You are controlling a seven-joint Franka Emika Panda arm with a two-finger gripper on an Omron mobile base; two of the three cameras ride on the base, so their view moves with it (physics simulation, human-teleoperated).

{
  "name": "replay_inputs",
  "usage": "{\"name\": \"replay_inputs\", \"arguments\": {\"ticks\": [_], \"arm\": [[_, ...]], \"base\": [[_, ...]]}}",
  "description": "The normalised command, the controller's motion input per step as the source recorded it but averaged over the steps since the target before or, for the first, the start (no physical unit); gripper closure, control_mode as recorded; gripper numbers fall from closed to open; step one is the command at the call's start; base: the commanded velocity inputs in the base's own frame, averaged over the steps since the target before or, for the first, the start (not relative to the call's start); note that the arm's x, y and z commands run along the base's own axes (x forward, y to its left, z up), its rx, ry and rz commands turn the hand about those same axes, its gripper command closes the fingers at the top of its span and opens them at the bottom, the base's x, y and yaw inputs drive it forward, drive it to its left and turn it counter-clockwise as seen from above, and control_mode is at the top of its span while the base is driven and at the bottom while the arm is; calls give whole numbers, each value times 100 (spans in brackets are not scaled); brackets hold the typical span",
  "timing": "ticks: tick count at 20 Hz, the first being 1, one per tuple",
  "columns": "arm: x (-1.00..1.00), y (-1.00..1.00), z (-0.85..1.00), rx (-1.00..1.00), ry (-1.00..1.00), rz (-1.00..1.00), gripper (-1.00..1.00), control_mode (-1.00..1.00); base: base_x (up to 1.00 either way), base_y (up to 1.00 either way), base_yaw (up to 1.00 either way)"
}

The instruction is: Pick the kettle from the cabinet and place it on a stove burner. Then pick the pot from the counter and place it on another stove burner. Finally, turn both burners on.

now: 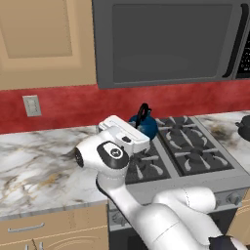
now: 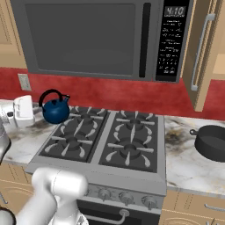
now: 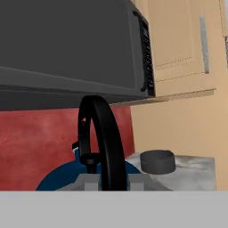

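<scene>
- Where the arm reaches across the range from the left, the tool (image 1: 139, 128) is seen at the kettle (image 1: 145, 125); its fingertips are hidden behind the white hand in the left base view.
- In the right base view the white hand is cut off at the left edge, and the fingers are not distinguishable against the kettle (image 2: 56, 110).
- In the hand view the tool (image 3: 106, 181) is narrowed on the black arched handle (image 3: 103, 142), which rises directly between the two tips; the kettle is held by that handle.
- The blue body of the kettle (image 3: 62, 177) is largely cut off by the lower margin of the hand view, and the spout shows there just left of the black handle.
- The kettle is located at the rear left burner (image 2: 86, 117) of the range, at its outer left edge. Whether its base is resting on the grate or is raised just above it cannot be told.
- The front left burner (image 2: 73, 145) and the two right burners (image 2: 132, 137) are bare.
- The pot (image 2: 212, 141) is located on the marble tabletop (image 2: 184, 162) to the right of the range, well apart from the kettle; it is cut off by the right edge in both base views.
- In the hand view the pot (image 3: 156, 161) appears small and dark beyond the kettle, and its side handles cannot be resolved.
- The knobs (image 2: 125, 198) along the range front are visible, but their positions cannot be read.
- The cabinet (image 2: 206, 52) to the right of the microwave (image 2: 101, 37) is partly cut off, its bar handle showing.
</scene>
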Motion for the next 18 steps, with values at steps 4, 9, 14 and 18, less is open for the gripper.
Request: {"name": "replay_inputs", "arguments": {"ticks": [4,9,14,18], "arm": [[45,0,-16,0,0,-7,100,-100],[49,0,-17,0,0,-5,100,-100],[48,0,-20,0,0,-4,100,-100],[39,0,-28,0,0,-4,100,-100]], "base": [[0,0,0],[0,0,0],[0,0,0],[0,0,0]]}}
